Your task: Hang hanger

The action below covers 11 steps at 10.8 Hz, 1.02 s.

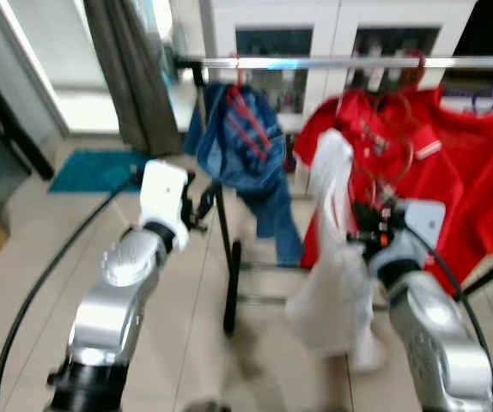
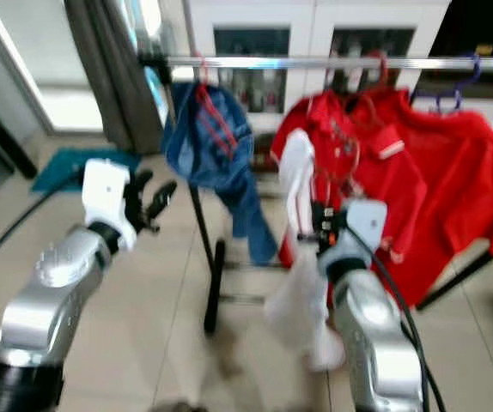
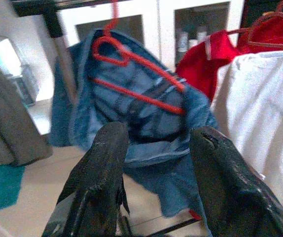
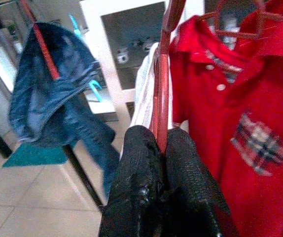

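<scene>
The right gripper (image 4: 162, 148) pinches a thin red hanger (image 4: 162, 89) bearing white cloth (image 1: 332, 283), while the left gripper (image 3: 156, 163), raised, gapes wide.

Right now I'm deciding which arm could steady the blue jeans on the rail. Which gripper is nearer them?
Left. The left gripper hangs open just beside the blue jeans, not touching. The right gripper is farther, shut on a red hanger carrying a white garment.
</scene>
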Available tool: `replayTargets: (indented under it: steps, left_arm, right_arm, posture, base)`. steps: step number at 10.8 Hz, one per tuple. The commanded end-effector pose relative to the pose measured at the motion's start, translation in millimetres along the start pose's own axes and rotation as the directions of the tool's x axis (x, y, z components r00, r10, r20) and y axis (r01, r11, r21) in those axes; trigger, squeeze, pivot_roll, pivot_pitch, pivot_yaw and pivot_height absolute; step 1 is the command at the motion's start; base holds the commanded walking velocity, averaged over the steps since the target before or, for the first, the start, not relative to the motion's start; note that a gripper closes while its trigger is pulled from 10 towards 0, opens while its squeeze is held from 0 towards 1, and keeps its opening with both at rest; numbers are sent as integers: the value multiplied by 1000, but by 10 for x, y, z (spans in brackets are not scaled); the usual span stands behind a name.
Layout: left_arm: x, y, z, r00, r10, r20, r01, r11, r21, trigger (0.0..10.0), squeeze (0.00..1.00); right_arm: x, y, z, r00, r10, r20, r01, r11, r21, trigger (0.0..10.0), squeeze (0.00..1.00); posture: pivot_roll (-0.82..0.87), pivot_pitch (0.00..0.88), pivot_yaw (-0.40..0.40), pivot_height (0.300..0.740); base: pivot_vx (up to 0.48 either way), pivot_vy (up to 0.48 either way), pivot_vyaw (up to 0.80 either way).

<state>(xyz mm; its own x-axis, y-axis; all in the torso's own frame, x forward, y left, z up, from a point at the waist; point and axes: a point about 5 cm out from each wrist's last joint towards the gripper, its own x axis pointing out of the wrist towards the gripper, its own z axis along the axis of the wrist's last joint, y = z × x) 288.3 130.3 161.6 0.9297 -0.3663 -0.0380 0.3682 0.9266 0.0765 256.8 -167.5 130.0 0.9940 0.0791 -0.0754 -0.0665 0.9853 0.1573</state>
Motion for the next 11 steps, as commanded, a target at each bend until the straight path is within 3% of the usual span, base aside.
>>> replayTargets:
  steps: [1, 11]
  left_arm:
    - [7, -48, 17, 1000, -16, 5, 16, 1000, -1, 10000, 0]
    - [-18, -92, -27, 999, -38, -6, 38, 999, 5, 10000, 0]
  right_arm:
    - [1, -40, 77, 999, -8, 31, 8, 1000, -15, 10000, 0]
    - [12, -150, 128, 998, -34, 56, 38, 996, -81, 10000, 0]
  posture:
    - [39, 62, 59, 740]
    - [28, 46, 62, 740]
  base:
    - [352, 0, 0]
    - [353, 0, 0]
